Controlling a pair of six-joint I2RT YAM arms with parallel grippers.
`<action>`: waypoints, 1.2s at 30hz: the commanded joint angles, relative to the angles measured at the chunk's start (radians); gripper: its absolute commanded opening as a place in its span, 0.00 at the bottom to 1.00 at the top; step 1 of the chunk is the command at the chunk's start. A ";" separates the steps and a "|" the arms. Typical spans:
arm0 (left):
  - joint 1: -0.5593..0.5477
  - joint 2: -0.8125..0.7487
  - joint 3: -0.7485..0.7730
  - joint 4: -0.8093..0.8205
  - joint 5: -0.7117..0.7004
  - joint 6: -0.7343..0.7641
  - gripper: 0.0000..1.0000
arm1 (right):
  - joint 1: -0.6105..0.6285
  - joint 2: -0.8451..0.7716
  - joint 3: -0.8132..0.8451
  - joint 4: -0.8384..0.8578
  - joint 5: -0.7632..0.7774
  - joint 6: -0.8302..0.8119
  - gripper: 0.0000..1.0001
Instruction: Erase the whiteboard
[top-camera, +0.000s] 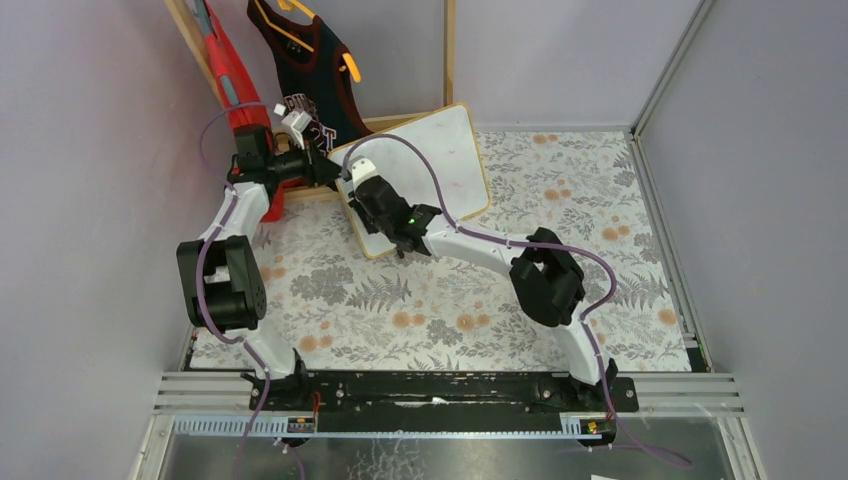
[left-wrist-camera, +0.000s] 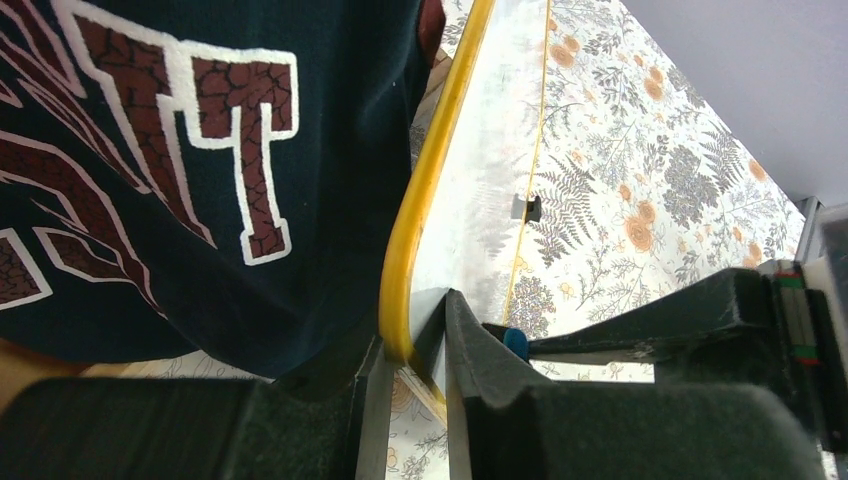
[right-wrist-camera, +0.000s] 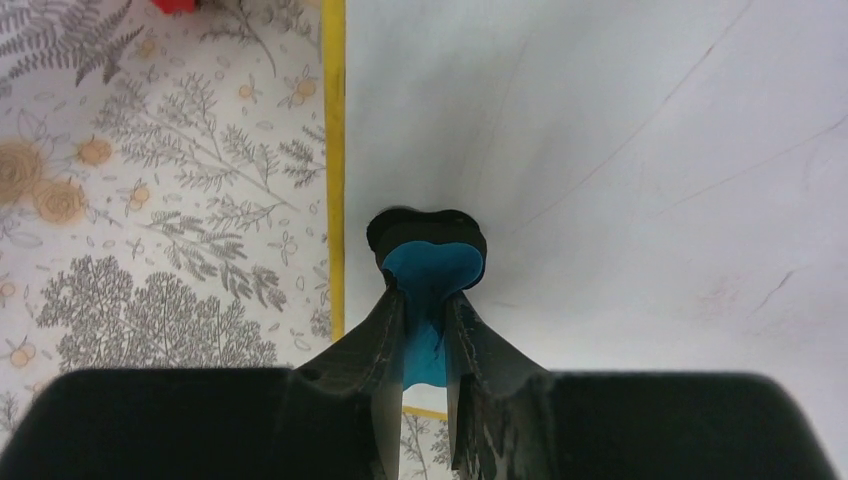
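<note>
The whiteboard (top-camera: 440, 150) leans tilted at the back of the table, with a thin light-wood frame and only faint smudges on its white face. My left gripper (top-camera: 328, 170) is shut on the board's left edge; in the left wrist view the fingers (left-wrist-camera: 415, 330) clamp the yellowish frame (left-wrist-camera: 420, 200). My right gripper (top-camera: 362, 188) is shut on a blue eraser (right-wrist-camera: 430, 262) and presses it on the board's face (right-wrist-camera: 620, 150) near the left frame edge. The eraser's blue tip also shows in the left wrist view (left-wrist-camera: 515, 343).
A dark jersey (top-camera: 310, 70) on an orange hanger and a red object (top-camera: 232, 75) lean on the back wall, close behind the left gripper. A floral cloth (top-camera: 450, 300) covers the table. Grey walls stand on both sides.
</note>
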 joint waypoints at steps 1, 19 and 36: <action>-0.014 0.017 -0.042 -0.103 -0.114 0.142 0.00 | -0.013 0.013 0.125 -0.051 0.121 -0.052 0.00; -0.014 0.023 -0.030 -0.105 -0.130 0.138 0.00 | -0.308 -0.429 -0.193 -0.198 0.302 -0.057 0.00; -0.023 0.028 -0.026 -0.105 -0.182 0.133 0.00 | -0.718 -0.690 -0.475 -0.632 0.009 0.065 0.00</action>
